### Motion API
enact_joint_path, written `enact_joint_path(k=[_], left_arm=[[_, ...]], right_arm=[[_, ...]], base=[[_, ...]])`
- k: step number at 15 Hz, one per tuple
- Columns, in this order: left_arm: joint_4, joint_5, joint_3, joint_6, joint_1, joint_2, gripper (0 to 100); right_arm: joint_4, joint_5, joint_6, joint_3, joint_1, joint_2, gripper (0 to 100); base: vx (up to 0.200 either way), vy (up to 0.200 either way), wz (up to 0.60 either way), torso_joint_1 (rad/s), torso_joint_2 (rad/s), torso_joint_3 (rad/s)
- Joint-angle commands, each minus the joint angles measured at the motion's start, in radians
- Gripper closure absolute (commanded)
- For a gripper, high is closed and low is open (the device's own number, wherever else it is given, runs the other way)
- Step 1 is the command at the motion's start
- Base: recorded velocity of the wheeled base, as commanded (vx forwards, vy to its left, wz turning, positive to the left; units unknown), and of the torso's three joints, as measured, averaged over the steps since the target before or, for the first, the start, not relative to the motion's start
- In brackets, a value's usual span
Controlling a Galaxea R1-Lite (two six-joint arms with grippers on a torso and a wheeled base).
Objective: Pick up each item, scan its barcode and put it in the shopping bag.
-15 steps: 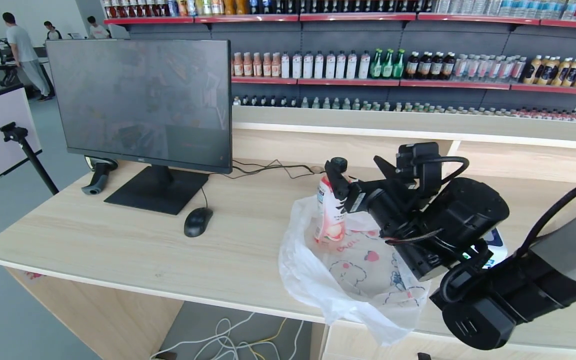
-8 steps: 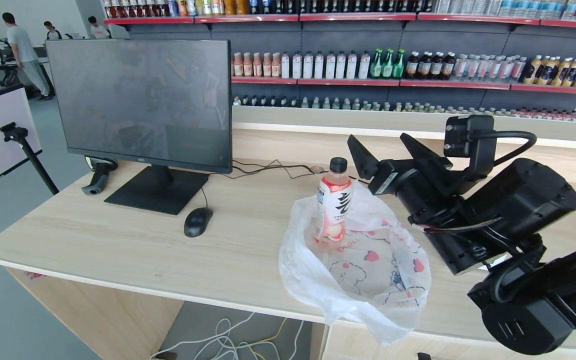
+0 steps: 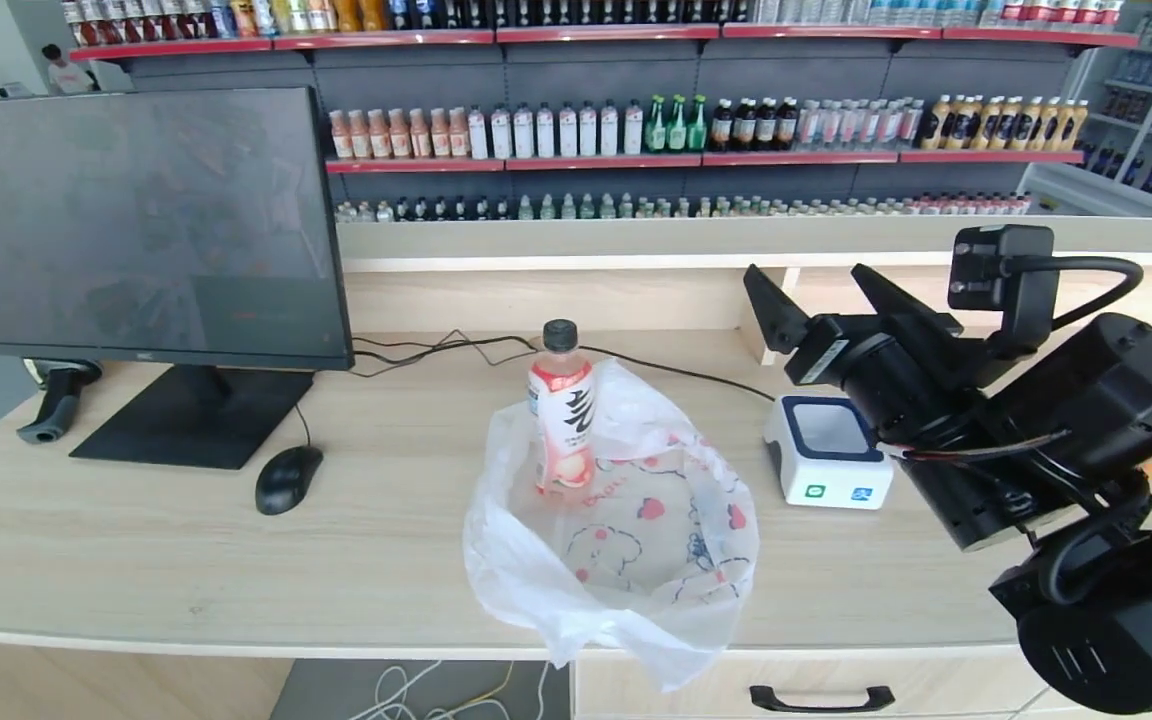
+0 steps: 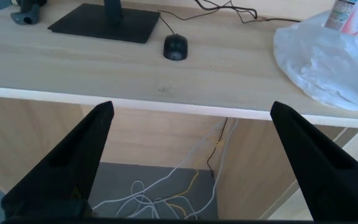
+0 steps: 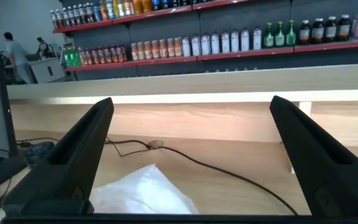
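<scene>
Jaws of the right gripper (image 3: 816, 285) are spread wide, grasping nothing, above the right side of the worktop (image 3: 136, 545). Jaws of the left gripper (image 4: 191, 107) are likewise released, off the worktop's near edge. The shopping bag (image 3: 626, 545) lies open at mid-worktop. The pink bottle (image 3: 561, 410) stands in the bag's far-left part, long axis vertical, black cap up. A white scanner (image 3: 824, 462) sits just right of the bag.
</scene>
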Motion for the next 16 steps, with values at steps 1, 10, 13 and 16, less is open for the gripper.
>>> enact_joint_path(k=[1,10,13,16], left_arm=[[0.000,0.000,0.000,0.000,-0.002,0.002,0],[-0.002,0.001,0.000,-0.007,0.000,0.002,0],[-0.002,0.001,0.000,-0.011,0.000,0.002,0],[-0.002,0.001,0.000,-0.011,0.000,0.002,0]], right_arm=[[0.000,0.000,-0.001,0.005,0.000,-0.009,0],[0.000,0.000,-0.001,0.062,0.001,-0.029,0],[0.000,0.000,-0.001,0.064,0.001,-0.028,0],[0.000,0.000,-0.001,0.064,0.006,-0.020,0]], base=[[0.000,0.000,-0.60,0.002,0.00,0.002],[0.000,-0.178,-0.20,0.003,0.00,0.002],[0.000,-0.200,0.00,0.006,0.00,0.001],[0.000,-0.200,0.00,0.001,0.00,0.002]])
